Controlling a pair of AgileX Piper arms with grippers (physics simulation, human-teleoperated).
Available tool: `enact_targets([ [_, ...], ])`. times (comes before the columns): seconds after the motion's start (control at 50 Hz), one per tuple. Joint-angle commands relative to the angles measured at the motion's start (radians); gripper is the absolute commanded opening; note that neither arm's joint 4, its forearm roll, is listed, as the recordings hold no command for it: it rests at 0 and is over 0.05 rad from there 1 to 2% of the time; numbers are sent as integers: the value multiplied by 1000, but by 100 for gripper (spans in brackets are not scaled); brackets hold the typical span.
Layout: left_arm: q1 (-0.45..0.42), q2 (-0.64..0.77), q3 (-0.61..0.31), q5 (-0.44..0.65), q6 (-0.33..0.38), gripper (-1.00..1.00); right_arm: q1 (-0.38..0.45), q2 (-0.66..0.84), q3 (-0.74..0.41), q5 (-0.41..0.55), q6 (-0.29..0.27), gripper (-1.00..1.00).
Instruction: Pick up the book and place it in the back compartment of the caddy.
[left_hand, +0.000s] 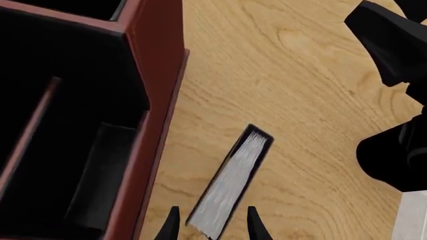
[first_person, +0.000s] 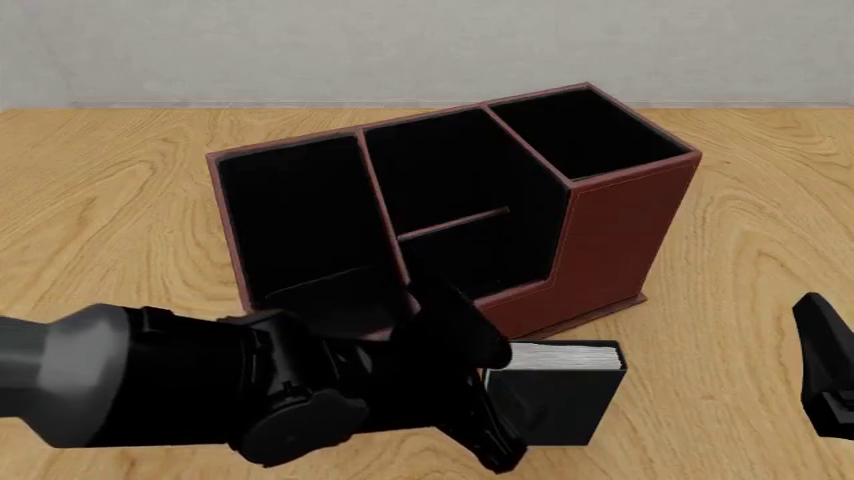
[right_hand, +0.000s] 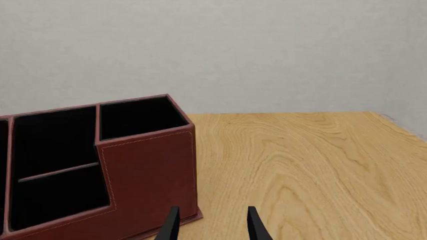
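We see the book (first_person: 567, 392) lower centre of front view, just before the caddy (first_person: 614, 235), pages-up between the parted left gripper (left_hand: 210, 225) fingers; right gripper (right_hand: 210, 222) open, farther off.

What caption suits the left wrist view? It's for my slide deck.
Left gripper, fingers open, straddles the black book standing on its edge on the table beside the caddy.

Caddy (first_person: 607, 235) wall crowds book (first_person: 567, 395); right side open.
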Motion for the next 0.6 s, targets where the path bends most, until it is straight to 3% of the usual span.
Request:
enact_targets([
  [0.02,-7,12,-6,2,3,100,0,0,-1,1,0,100],
  [0.04,-6,10,-7,5,6,100,0,0,-1,1,0,100],
  [0.06,-7,9,-7,6,7,-100,0,0,-1,1,0,100],
  [0.28,-17,-9,2,-8,-9,-100,0,0,-3,3,0,100],
  [0.6,-32,-57,12,-13,25,-100,0,0,-2,2,0,100],
])
